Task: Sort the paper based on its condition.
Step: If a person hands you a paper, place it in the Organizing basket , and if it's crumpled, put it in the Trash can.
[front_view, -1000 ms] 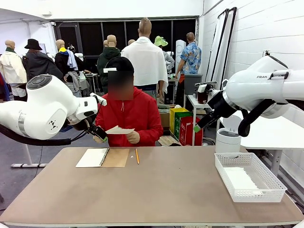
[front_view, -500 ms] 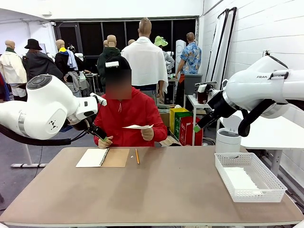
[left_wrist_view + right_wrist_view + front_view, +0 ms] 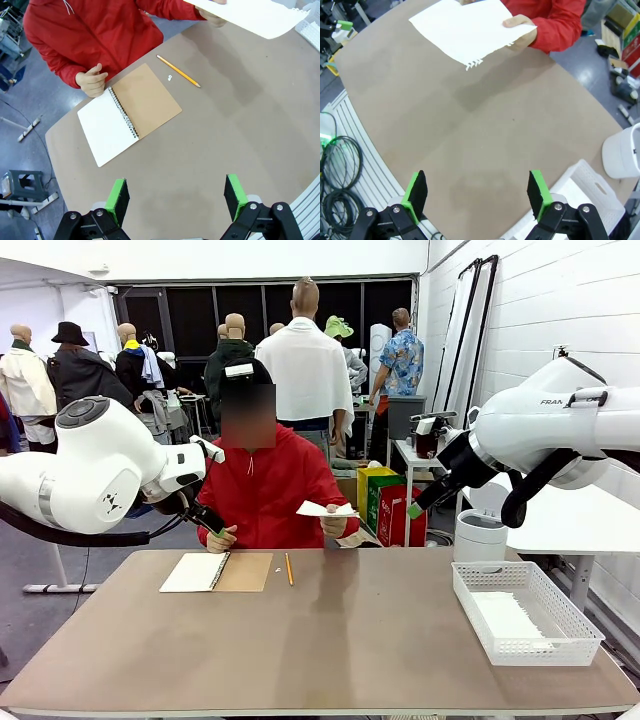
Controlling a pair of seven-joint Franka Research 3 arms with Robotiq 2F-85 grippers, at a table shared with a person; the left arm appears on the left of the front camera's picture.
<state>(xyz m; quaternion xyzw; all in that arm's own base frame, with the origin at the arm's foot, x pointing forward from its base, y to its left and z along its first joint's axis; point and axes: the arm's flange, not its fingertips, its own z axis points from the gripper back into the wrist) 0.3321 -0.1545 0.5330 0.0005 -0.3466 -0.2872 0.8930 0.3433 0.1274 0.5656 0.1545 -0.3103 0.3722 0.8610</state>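
The paper [image 3: 470, 31] is plain white, the jacket [image 3: 265, 490] red. The notebook [image 3: 130, 112] has a brown cover and white page; the pencil [image 3: 178, 71] is yellow. The table [image 3: 320, 640] is tan, the basket [image 3: 530, 651] white mesh. The left gripper [image 3: 176, 197] and right gripper [image 3: 477, 192] are black and green.

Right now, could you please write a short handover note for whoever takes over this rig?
Left gripper: open, empty, raised above the table near the notebook.
Right gripper: open, empty, raised on the basket side.
Paper: the person's hand holds one flat sheet over the table's far side; what looks like a second sheet lies in the basket.
To do: take the held sheet and sort it.
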